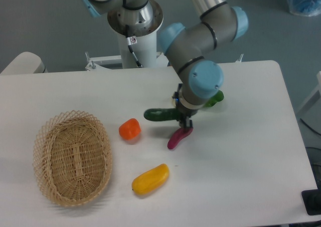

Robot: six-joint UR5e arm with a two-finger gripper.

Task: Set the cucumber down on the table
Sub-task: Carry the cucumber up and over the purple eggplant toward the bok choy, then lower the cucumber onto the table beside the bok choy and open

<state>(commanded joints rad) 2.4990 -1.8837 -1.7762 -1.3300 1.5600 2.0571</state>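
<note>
Between the end effector's (183, 118) closed fingers, the cucumber (159, 115) juts leftward above the table (241, 187).

One robot arm with one gripper (184, 121) stands over one white table (251, 152). One woven basket (71, 158) lies near the table's left edge. One dark green cucumber (159, 115) hangs in the gripper above the table, and one purple eggplant (179, 137) lies near the table's middle. One orange pepper (130, 130) lies between basket and cucumber. One yellow pepper (150, 179) lies toward the front edge. One green vegetable (215, 98), partly hidden behind the arm, lies toward the back edge. Produce items: five in all.
</note>
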